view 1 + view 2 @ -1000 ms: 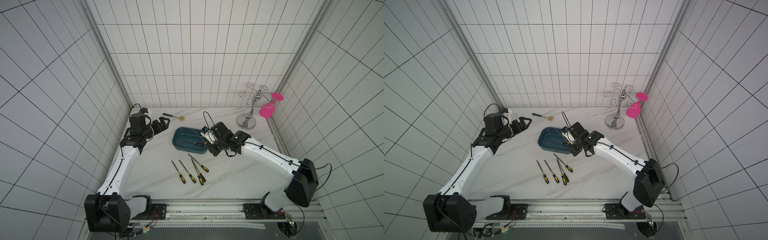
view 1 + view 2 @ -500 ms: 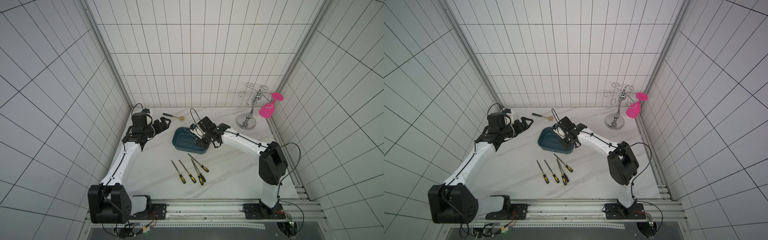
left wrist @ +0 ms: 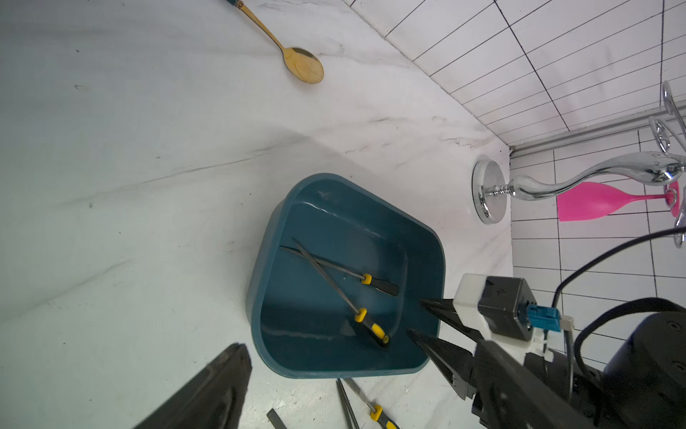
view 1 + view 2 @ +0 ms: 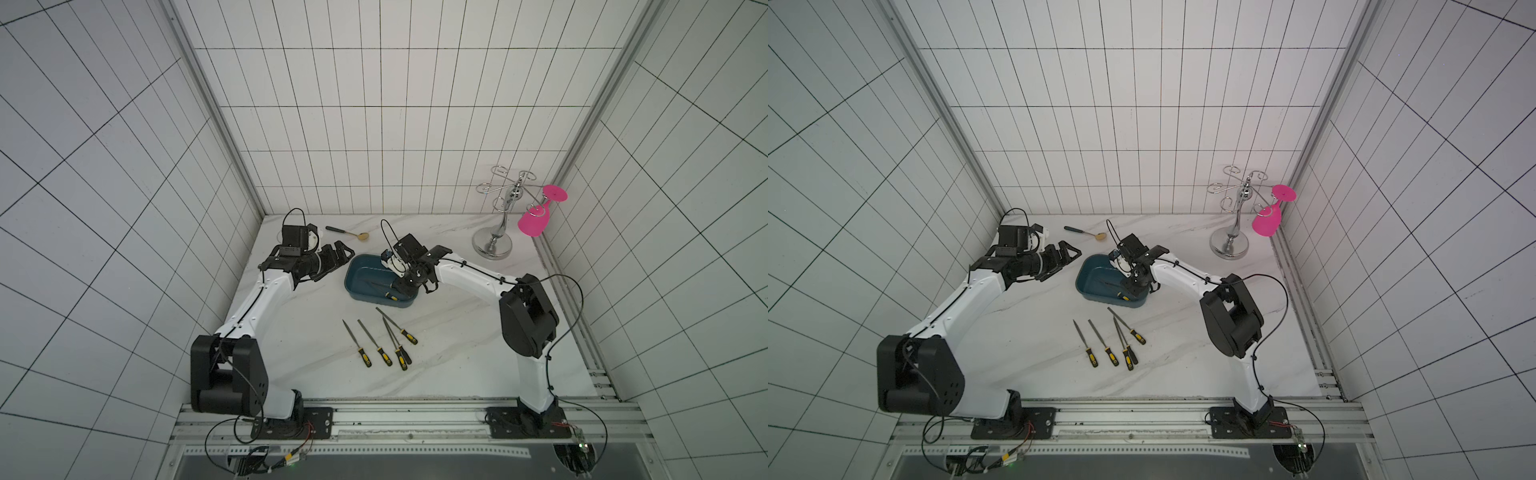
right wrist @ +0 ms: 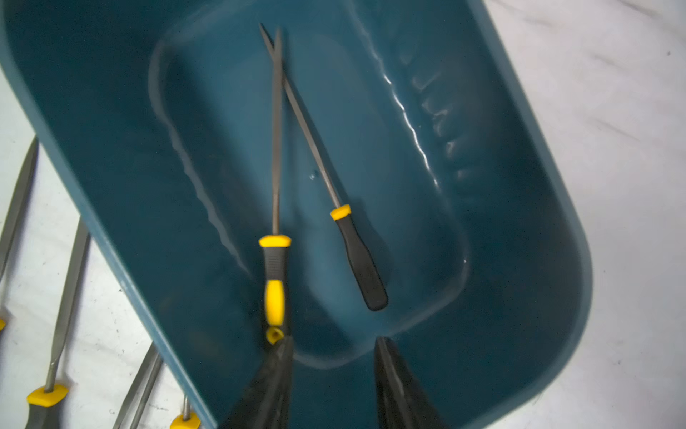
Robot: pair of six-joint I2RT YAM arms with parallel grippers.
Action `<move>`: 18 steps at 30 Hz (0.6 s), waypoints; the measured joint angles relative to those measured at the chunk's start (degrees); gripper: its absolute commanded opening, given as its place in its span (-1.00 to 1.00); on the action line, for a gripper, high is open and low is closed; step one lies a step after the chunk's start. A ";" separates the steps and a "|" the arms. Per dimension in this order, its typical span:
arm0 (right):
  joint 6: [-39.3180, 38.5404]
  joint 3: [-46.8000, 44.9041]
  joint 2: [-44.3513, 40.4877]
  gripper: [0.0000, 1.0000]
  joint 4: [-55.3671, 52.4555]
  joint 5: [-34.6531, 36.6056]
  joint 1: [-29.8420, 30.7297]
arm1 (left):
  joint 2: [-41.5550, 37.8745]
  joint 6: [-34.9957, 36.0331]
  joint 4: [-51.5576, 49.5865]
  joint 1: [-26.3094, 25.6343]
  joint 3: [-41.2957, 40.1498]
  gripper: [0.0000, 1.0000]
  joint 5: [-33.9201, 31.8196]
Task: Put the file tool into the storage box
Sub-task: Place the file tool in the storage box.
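Note:
The storage box [image 4: 365, 282] is a dark teal tub in the middle of the table, seen in both top views. Two file tools lie crossed inside it. One has a yellow and black handle [image 5: 274, 282], the other a black handle [image 5: 358, 260]. My right gripper [image 5: 332, 340] hangs open over the box's near end with nothing between its fingers. The butt of the yellow-handled file sits right beside one fingertip [image 5: 282, 349]. My left gripper [image 4: 338, 255] is open and empty, just left of the box.
Several more files [image 4: 380, 340] lie side by side on the marble in front of the box. A gold spoon [image 4: 349, 233] lies near the back wall. A chrome stand [image 4: 498, 224] with a pink glass [image 4: 536, 220] hanging from it stands at the back right.
My right gripper moved further over the box and its jaws parted. The yellow-handled file it carried now lies in the box. The left arm moved right, towards the box.

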 measured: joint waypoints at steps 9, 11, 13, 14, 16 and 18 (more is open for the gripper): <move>2.69 -0.72 -7.58 -0.20 1.68 0.52 -0.42 | -16.46 -0.66 8.46 0.48 -7.45 0.97 -7.96; 3.91 -2.78 -12.33 -0.20 3.76 0.46 -0.46 | -20.79 -5.09 15.56 4.61 -12.59 0.97 -6.91; 5.27 -5.73 -17.35 -0.23 6.05 -0.13 -0.46 | -20.61 -8.66 19.89 8.63 -14.49 0.97 -3.91; 5.97 -7.32 -19.52 -0.23 7.06 -0.68 -0.46 | -19.02 -9.27 20.92 9.55 -13.99 0.96 -2.05; 7.98 -12.33 -24.17 -0.22 10.01 -1.25 -0.46 | -13.62 -9.88 20.52 9.99 -11.06 0.96 1.88; 9.62 -17.77 -27.85 -0.21 12.76 -1.38 -0.46 | -9.27 -10.01 19.47 9.90 -8.31 0.96 4.90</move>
